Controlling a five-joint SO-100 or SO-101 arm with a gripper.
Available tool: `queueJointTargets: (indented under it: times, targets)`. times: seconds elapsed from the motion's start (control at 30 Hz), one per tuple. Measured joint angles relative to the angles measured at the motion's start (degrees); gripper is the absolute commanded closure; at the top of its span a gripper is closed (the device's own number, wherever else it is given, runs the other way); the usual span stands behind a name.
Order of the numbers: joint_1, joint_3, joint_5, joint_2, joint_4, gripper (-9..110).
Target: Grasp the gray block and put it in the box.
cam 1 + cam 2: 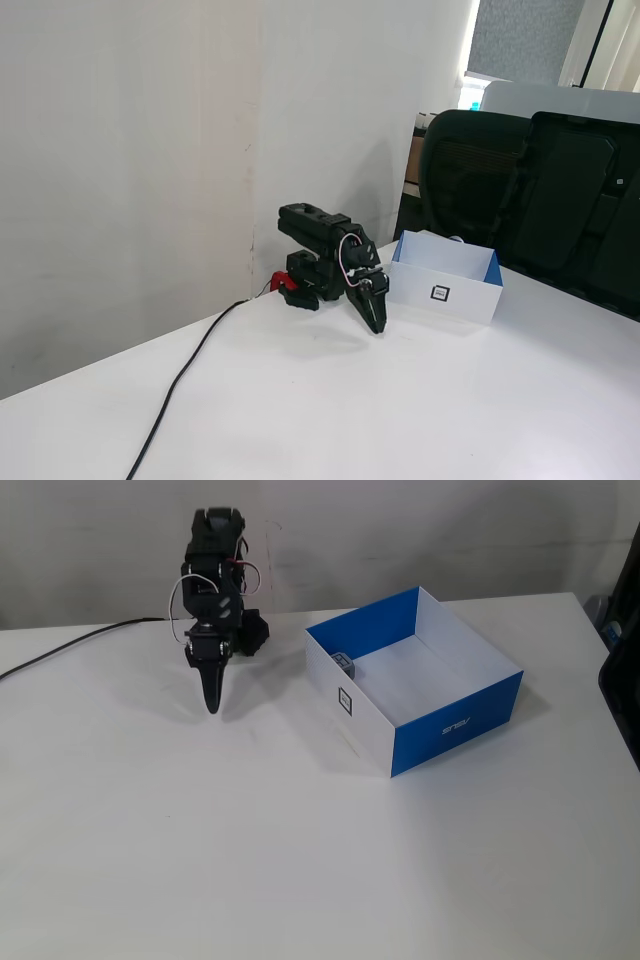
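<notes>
**Block already lying in the box, arm folded beside it**

In one fixed view, the low white cardboard box with the blue lining (447, 283) is sitting on the white bench (400, 410), its black square marker facing the camera. The black two-finger gripper (378, 322) is hanging just left of the box, tips pointing down at the bench. Its fingers are looking pressed together with nothing between them. The block is not showing from this angle; the box wall is hiding the inside.

In the other fixed view, the small dark gray cube-shaped block (345, 662) is resting inside the box (455, 720), tucked against the corner nearest the arm. The gripper (211, 702) is standing well left of the box, so the block is lying to its right, over the box wall. The fingers are meeting in a narrow point, empty, just above or touching the bench. Judging from this, the placing is done.
</notes>
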Motion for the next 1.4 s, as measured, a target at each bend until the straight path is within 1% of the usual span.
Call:
queueJointTargets:
  times: [0.07,0.23,1.4]
  targets:
    - [0.09,1.49,-0.26,4.31,1.93,101]
    - [0.09,2.99,-0.26,7.21,2.72,101]
    - [-0.62,2.99,-0.26,7.56,2.72,101]
